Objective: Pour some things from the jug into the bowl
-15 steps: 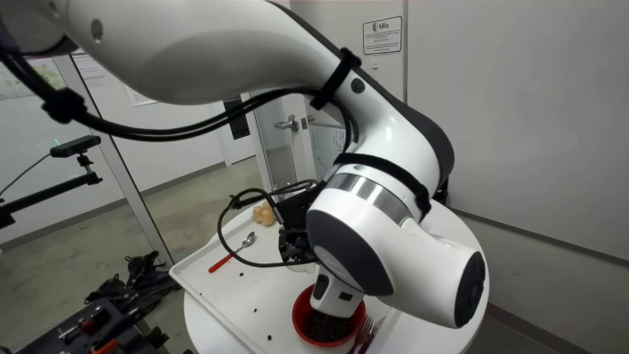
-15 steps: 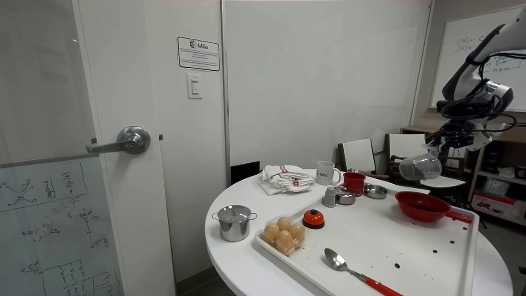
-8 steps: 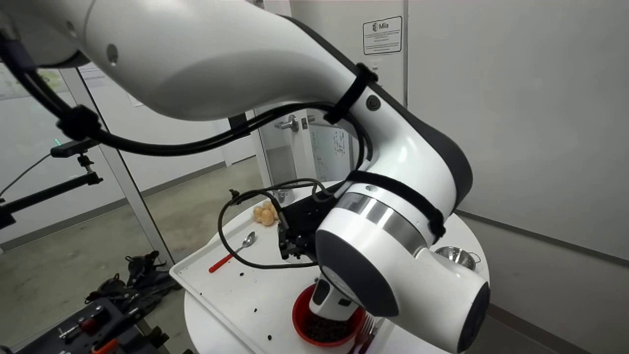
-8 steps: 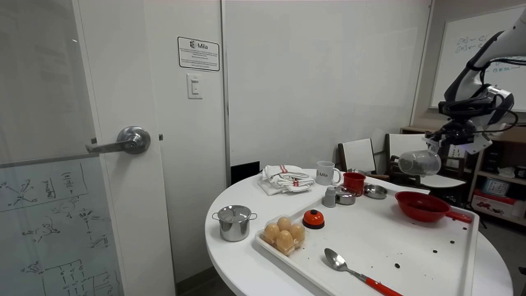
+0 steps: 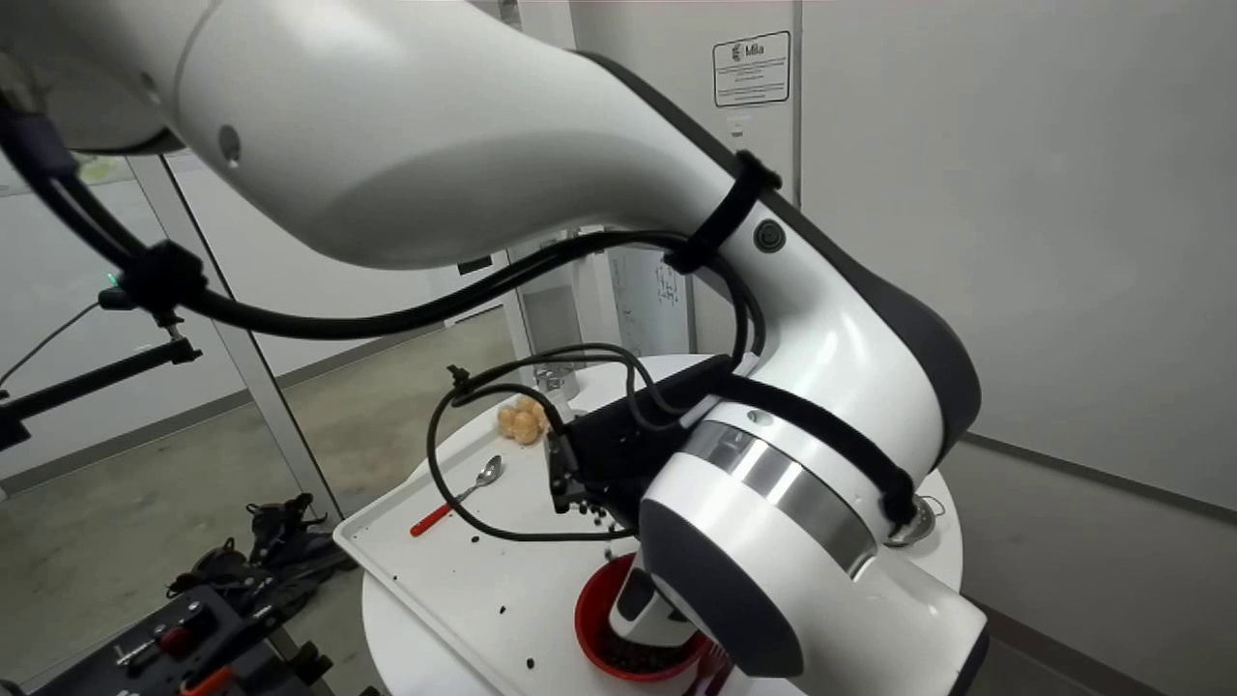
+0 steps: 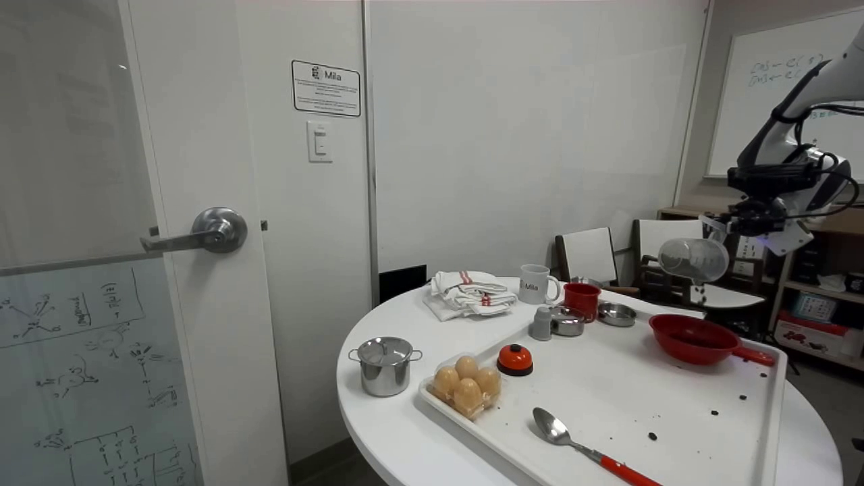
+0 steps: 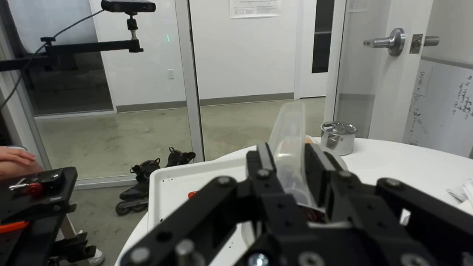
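While pouring dark bits (image 6: 700,293) from the tilted jug (image 6: 692,260), pinching its handle (image 7: 289,127) with the claw (image 7: 290,158); held above the red bowl (image 6: 688,351), presumably for a straight drop inside.

The bowl (image 6: 695,351) stands on the tray (image 6: 607,378), below the jug (image 6: 694,260).

In the wrist view, the gripper (image 7: 288,152) partly obscures the jug (image 7: 290,165). In an exterior view, the arm (image 5: 435,145) conceals the jug and part of the bowl (image 5: 594,609). Pieces (image 6: 700,294) below the jug are too small to identify. The spoon (image 6: 594,455) is cut off by the lower edge. Small print on the sign (image 6: 327,98) is illegible.
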Controlling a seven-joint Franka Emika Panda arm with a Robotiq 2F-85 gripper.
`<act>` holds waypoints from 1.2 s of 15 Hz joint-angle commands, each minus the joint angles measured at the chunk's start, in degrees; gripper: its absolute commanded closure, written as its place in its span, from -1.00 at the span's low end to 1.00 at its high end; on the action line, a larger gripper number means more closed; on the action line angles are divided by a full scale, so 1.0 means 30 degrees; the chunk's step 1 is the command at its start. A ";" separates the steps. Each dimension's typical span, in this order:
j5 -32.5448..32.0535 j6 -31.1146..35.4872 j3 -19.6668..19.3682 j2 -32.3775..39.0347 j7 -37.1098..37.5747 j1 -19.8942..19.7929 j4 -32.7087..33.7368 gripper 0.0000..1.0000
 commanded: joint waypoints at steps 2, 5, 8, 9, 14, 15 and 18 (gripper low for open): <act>0.0400 -0.0906 -0.0174 0.0562 0.0297 -0.0034 0.0843 0.87; -0.0149 0.0086 -0.0472 0.0284 0.0655 0.0611 0.0772 0.87; -0.0346 0.0905 -0.0673 0.0046 0.0895 0.1154 0.0715 0.87; -0.0419 0.1165 -0.0732 -0.0034 0.0930 0.1376 0.0685 0.87; -0.1607 0.3153 -0.1308 -0.0857 0.1530 0.3113 0.0249 0.87; -0.2123 0.3723 -0.1443 -0.1180 0.1738 0.3580 0.0094 0.87; -0.3766 0.5573 -0.1583 -0.2311 0.2502 0.4912 -0.0350 0.87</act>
